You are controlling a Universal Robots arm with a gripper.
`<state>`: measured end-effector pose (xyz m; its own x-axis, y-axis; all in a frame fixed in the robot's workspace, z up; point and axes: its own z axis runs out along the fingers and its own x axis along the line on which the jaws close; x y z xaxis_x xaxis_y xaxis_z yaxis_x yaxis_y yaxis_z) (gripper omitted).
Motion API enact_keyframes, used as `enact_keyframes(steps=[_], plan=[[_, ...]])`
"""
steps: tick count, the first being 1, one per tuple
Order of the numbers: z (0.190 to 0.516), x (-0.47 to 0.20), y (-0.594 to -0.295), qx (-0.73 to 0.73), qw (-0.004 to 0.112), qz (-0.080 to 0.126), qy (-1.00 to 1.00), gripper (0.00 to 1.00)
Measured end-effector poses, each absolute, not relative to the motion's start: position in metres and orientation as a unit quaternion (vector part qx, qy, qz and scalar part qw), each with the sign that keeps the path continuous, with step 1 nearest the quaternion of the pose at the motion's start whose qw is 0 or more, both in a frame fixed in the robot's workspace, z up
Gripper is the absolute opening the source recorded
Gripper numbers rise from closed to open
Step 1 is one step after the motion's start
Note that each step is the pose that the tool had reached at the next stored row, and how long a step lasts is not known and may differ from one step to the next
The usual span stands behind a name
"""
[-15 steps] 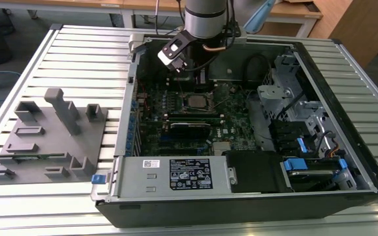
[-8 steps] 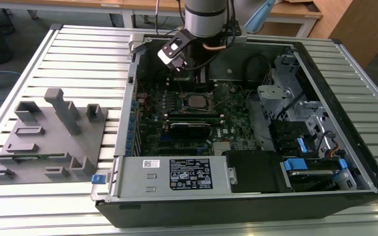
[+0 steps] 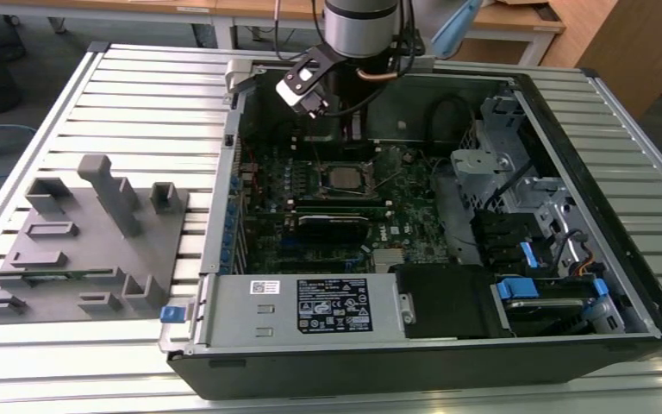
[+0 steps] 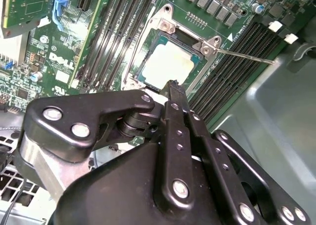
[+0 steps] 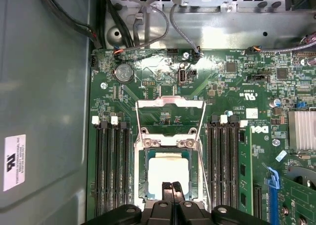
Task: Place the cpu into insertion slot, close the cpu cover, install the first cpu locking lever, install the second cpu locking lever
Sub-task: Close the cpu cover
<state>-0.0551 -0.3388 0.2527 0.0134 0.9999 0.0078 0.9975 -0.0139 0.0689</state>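
- In both wrist views the gripper [image 5: 172, 186] [image 4: 174, 87] is holding its two black fingers pressed together with nothing between them. Its tip is hanging over the near edge of the cpu [image 5: 168, 171] [image 4: 167, 64]. It may be touching the chip, but I cannot tell.
- The cpu is lying flat and square inside the insertion slot [image 5: 143, 158] [image 4: 146, 40], with its pale metal top facing up.
- The first wrist view is showing the cpu cover [image 5: 170, 103] swung open. It is standing up from the slot's far edge, and green board is showing through its window.
- The second wrist view is giving the clearer look at a thin wire lever [image 4: 247, 56], which is angling out from the slot's corner across the long memory slots [image 4: 113, 32].
- The exterior view is taking in the wider scene. The arm [image 3: 360, 26] is reaching down into an open computer case [image 3: 423, 366] that is lying on a slatted desk [image 3: 135, 78].
- Inside the case, the green circuit board [image 3: 308, 216] is carrying the insertion slot [image 3: 348, 177], and a labelled power supply box [image 3: 308, 306] is sitting along the near wall.
- On the exterior view's left, a grey fixture [image 3: 78, 241] with upright posts is resting on the desk beside the case.
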Motion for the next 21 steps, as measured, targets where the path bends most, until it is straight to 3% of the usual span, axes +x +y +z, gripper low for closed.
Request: enact_keyframes(steps=[21], plan=[[0.2594, -0.0551, -0.3388, 0.711, 0.022, 0.027, 0.702, 0.11]])
